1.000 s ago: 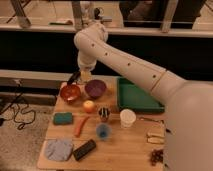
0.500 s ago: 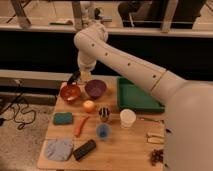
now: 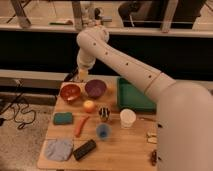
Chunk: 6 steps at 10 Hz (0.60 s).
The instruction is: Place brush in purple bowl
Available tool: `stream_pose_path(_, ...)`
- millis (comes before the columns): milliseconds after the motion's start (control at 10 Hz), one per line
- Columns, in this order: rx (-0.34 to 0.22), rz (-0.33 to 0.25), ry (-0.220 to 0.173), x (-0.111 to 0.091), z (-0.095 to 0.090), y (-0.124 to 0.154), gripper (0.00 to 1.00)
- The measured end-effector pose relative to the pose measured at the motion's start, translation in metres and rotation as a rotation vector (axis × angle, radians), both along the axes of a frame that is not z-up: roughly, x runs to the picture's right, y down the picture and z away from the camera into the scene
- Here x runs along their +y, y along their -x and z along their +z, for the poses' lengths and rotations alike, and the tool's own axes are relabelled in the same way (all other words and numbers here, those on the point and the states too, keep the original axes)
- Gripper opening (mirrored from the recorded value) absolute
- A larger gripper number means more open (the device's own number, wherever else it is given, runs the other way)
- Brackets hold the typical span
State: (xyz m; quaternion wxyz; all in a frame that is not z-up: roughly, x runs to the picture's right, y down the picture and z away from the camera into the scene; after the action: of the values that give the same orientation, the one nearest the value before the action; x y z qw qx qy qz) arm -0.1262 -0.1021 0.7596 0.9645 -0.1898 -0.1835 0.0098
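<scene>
From my station I see the white arm (image 3: 120,57) reaching over the far edge of the wooden table (image 3: 125,150), and the gripper (image 3: 81,75) hangs just behind the gap between the orange bowl (image 3: 70,92) and the purple bowl (image 3: 95,88). The fingers are closed tight, and a thin dark thing sticks out to the left below them; I think this is the brush (image 3: 70,78), held in the closed fingers, but the view there is dark and I am not fully sure. The purple bowl stands upright beside the green tray (image 3: 131,95), and I cannot see inside it well. In front of the bowls lie a yellow ball (image 3: 89,105), a carrot (image 3: 81,125), a green sponge (image 3: 63,118), a blue cup (image 3: 103,131) and a white cup (image 3: 127,118) (all apart from each other). Near the front edge are a grey cloth (image 3: 59,149) and a black block (image 3: 84,149).
</scene>
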Motion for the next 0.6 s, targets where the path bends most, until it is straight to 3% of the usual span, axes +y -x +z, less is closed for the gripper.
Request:
stream_pose_path(300,0.021,0.066,0.026,-0.009,0.024,-0.008,0.0)
stream_pose_path(600,0.077,0.119,0.05,-0.006,0.044,-0.043,0.0)
